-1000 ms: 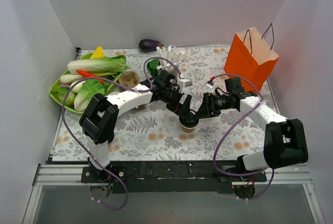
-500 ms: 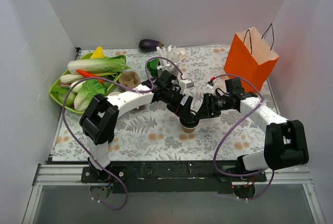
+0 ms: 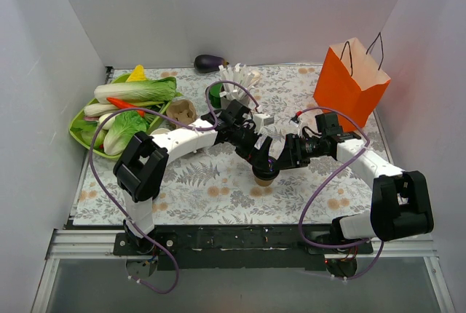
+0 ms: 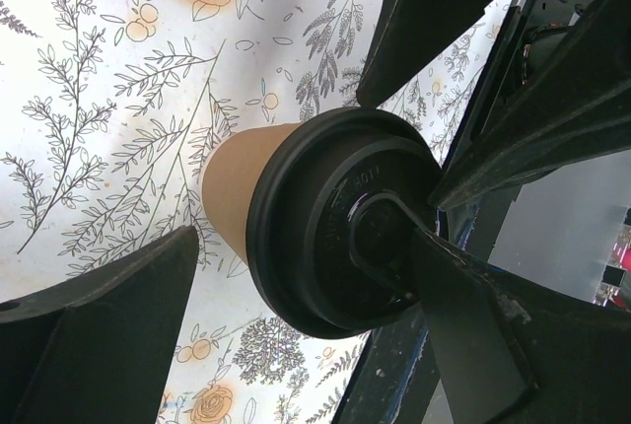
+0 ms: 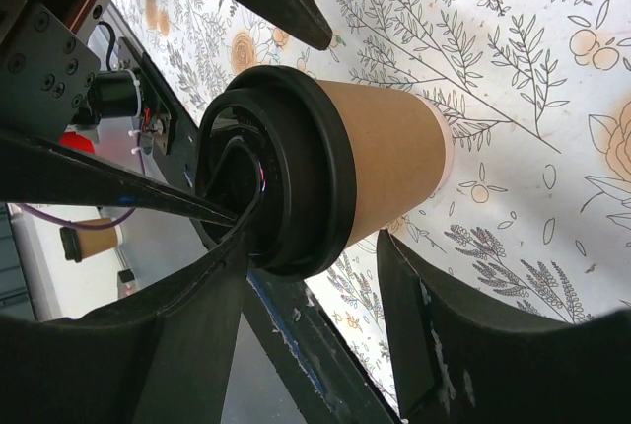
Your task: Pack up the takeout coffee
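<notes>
White walls close off three sides of the scene, and a floral tablecloth covers the table below them. We see the takeout coffee standing upright on that cloth just below the middle of the top frame. Its black lid is on, and the brown paper wall shows beneath it. Both arms reach in from either side and meet over it.

The left gripper comes in from the upper left with its jaws spread. In the left wrist frame one of its fingers sits at the lower left, clear of the cup with cloth showing between. The other, at the lower right, overlaps the top of the lid, and we cannot tell whether it touches.

The right gripper comes in from the right, also spread apart. In the right wrist frame its lower-right finger stands off the paper wall with cloth visible in the gap. Its lower-left finger crosses in front of the lid's rim. Neither pincer is clamped on the cup; each straddles it.

An orange paper bag stands upright at the upper right of the top frame, well apart from the cup. At the left edge a green tray holds leafy vegetables, with a moulded-pulp cup carrier just beside it. An aubergine lies by the back wall.
</notes>
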Robot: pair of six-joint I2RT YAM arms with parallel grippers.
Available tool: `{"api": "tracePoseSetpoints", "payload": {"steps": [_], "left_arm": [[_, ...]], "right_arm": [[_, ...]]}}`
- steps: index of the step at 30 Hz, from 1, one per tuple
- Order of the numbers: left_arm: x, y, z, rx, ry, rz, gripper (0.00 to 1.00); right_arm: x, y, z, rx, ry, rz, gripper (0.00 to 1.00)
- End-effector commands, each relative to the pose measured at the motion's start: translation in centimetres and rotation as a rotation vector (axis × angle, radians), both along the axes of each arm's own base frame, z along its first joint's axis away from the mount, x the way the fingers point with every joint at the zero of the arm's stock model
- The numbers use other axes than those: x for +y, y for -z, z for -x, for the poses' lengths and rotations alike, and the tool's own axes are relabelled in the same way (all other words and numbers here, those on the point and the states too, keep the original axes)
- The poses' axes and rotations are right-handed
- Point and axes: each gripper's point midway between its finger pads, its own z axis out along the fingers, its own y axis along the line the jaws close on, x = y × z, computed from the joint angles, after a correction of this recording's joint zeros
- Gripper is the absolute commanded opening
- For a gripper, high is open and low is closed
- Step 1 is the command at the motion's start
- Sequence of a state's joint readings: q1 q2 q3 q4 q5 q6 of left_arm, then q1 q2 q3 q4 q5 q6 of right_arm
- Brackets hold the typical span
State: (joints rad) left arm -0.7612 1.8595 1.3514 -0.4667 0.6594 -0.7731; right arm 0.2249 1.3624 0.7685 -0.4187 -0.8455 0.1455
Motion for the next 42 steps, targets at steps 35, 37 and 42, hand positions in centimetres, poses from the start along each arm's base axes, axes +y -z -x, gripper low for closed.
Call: {"api": "tracePoseSetpoints", "payload": {"steps": [35, 37, 42], "left_arm": [[3.1, -3.4, 0.8, 0.234, 0.016, 0.225, 0.94], [3.0, -3.2, 1.1, 0.248, 0.016, 0.230, 0.94], [3.1, -1.8, 1.8, 0.295, 0.003, 0.215, 0.93]], "right_arm": [[0.9, 0.0, 1.0, 0.011, -0.059, -0.164, 0.69], [0.9, 0.2, 1.1, 0.019, -0.060, -0.163, 0.69], [0.7, 1.3, 1.3, 0.053, -0.050, -0.149, 0.69]]}}
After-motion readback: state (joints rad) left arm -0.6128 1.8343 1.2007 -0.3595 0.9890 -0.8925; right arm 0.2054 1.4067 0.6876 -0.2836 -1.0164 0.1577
